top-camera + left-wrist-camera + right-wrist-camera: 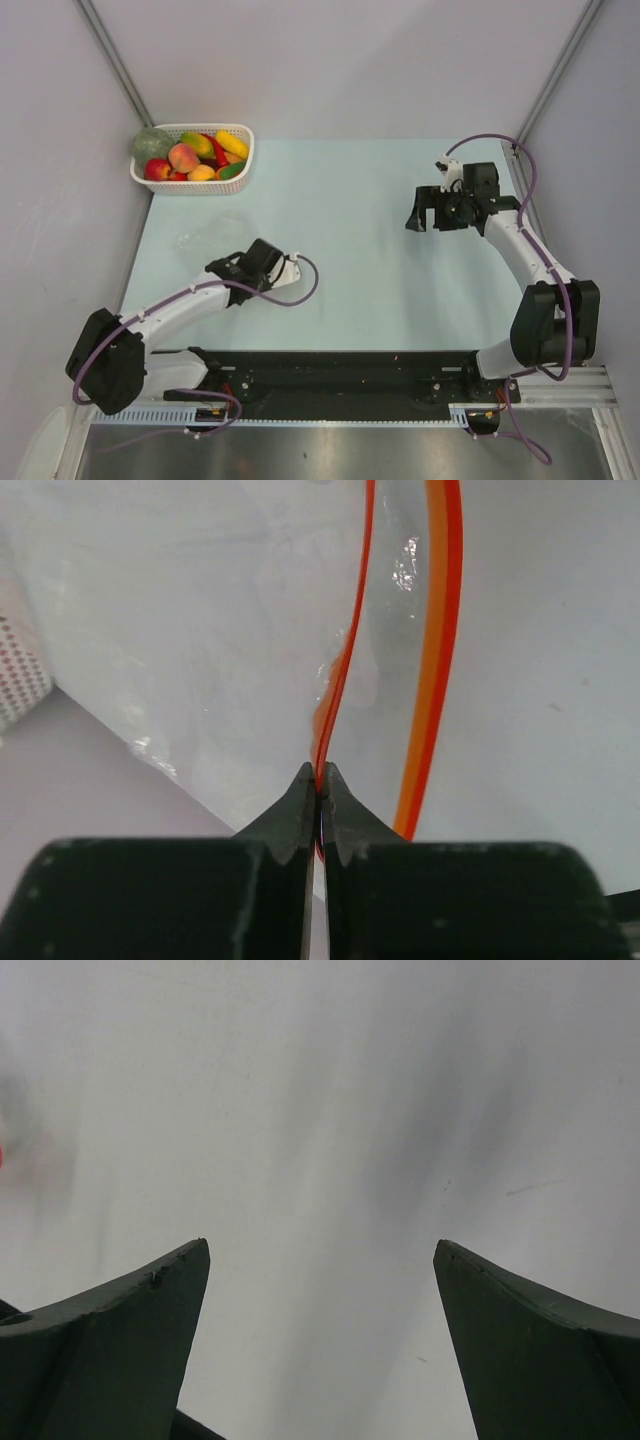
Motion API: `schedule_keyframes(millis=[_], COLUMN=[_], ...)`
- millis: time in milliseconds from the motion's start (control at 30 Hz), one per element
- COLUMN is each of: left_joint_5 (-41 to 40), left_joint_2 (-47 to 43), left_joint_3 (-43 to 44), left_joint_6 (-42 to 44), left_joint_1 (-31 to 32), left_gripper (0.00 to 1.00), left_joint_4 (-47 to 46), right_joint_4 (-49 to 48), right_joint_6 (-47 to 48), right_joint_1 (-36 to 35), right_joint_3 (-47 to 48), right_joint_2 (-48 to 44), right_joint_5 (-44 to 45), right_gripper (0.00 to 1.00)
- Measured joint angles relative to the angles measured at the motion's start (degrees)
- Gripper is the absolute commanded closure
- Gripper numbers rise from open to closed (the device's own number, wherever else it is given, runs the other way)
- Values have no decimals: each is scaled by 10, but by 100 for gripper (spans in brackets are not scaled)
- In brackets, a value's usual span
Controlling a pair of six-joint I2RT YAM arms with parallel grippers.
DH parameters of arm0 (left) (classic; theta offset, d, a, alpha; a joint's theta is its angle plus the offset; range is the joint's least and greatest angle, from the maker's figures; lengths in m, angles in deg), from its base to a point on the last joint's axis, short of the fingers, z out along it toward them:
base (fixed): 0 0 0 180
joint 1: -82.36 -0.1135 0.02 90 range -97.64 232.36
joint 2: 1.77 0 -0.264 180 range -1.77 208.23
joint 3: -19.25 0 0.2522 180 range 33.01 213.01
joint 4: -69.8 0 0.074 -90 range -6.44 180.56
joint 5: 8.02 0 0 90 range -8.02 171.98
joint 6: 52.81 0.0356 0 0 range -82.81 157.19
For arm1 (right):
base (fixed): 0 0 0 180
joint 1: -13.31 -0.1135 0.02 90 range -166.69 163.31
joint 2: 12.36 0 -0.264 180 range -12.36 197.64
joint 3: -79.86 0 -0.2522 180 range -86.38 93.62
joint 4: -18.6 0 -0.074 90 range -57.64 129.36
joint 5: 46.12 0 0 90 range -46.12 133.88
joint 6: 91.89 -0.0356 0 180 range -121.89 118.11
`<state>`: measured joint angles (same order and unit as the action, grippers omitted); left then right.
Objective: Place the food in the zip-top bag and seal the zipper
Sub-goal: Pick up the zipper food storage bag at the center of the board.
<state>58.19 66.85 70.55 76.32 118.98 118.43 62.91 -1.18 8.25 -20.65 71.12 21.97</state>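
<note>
The food (195,156), glossy red, green, yellow and orange toy pieces, lies in a white basket (244,164) at the table's back left. The clear zip-top bag (205,238) lies on the mat with its mouth held up, faint in the top view. In the left wrist view its crinkly film (220,650) fills part of the frame, with the mouth parted. My left gripper (320,770) is shut on the nearer orange-red zipper (345,670) lip; the other lip (435,650) runs free to the right. My right gripper (320,1250) stands open over bare mat at the table's right side (437,212).
Grey walls close in on the left, back and right. A black rail (340,375) runs along the near edge between the arm bases. The left arm's purple cable (300,290) loops over the mat beside its wrist.
</note>
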Motion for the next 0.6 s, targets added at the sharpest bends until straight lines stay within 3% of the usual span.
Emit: schedule_keyframes(millis=[233,400,600], left_joint_5=[66,107,147], left_joint_2=[79,163,306], left_joint_3=[246,457,720], left_joint_6=[-78,-181,-323], left_joint_1=[0,0,0], left_gripper=[100,100,100], left_joint_4=[85,112,167], right_joint_4=[-15,-60,-110], right_joint_6=[-44,-92,-141], right_joint_1=[56,100,100], right_joint_3=[9,24,45], right_joint_2=[26,26,1], right_joint_5=[-91,-143,-170], right_gripper=[0,0,0])
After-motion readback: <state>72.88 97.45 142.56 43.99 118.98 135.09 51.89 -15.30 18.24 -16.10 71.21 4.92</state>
